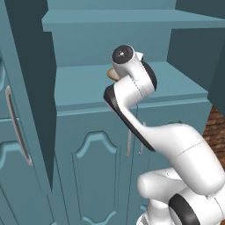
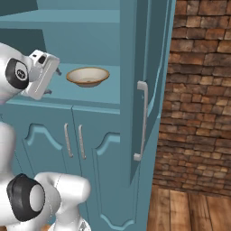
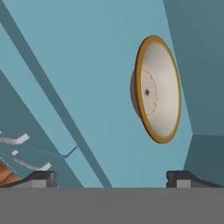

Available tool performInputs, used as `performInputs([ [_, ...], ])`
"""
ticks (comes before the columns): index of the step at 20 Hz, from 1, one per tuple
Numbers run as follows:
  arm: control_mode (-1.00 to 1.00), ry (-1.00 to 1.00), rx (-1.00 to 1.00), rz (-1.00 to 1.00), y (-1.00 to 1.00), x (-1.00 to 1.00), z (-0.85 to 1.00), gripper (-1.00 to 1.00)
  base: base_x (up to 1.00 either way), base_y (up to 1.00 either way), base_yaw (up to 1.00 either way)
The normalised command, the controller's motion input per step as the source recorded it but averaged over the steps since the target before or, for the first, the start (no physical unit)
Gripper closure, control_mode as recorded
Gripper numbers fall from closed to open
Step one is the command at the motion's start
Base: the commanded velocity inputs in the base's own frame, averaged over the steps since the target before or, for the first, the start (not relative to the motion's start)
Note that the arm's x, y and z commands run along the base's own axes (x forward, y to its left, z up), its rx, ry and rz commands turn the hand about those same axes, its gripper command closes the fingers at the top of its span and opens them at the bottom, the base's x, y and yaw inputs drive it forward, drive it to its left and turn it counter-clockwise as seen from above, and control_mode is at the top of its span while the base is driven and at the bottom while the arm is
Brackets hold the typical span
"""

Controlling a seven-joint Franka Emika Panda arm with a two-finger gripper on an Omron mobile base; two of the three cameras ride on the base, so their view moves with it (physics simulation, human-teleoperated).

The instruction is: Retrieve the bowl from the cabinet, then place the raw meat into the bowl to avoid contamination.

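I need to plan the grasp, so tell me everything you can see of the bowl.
The bowl is shallow and round, tan-beige inside with a darker brownish rim, and looks like glazed ceramic. It sits upright and empty on the open cabinet's teal shelf, resting on a small foot. Faint rings and a dark centre dot mark its inside. Nothing else touches it; the open gripper is beside it, apart.

open shelf [image 2: 54,97] lies bare between hand [image 3: 111,177] and bowl [image 2: 87,76]; cabinet doors [image 2: 146,85] swung wide aside.
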Motion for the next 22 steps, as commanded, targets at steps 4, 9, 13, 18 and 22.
performInputs([
  [4, -1.0, 0.02, 0.0, 0.01, 0.0, 0.43, -0.18, -1.0, 0.0, 0.0, 0.0],
  [9, -1.0, 0.01, 0.0, 0.01, 0.0, 0.49, -0.14, -1.0, 0.0, 0.0, 0.0],
  [13, -1.0, 0.01, 0.0, 0.01, 0.0, 0.51, -0.11, -1.0, 0.0, 0.0, 0.0],
  [18, -1.0, 0.02, 0.0, 0.01, 0.0, 0.52, -0.12, -1.0, 0.0, 0.0, 0.0],
  [22, -1.0, 0.02, 0.0, 0.01, 0.0, 0.51, -0.12, -1.0, 0.0, 0.0, 0.0],
])
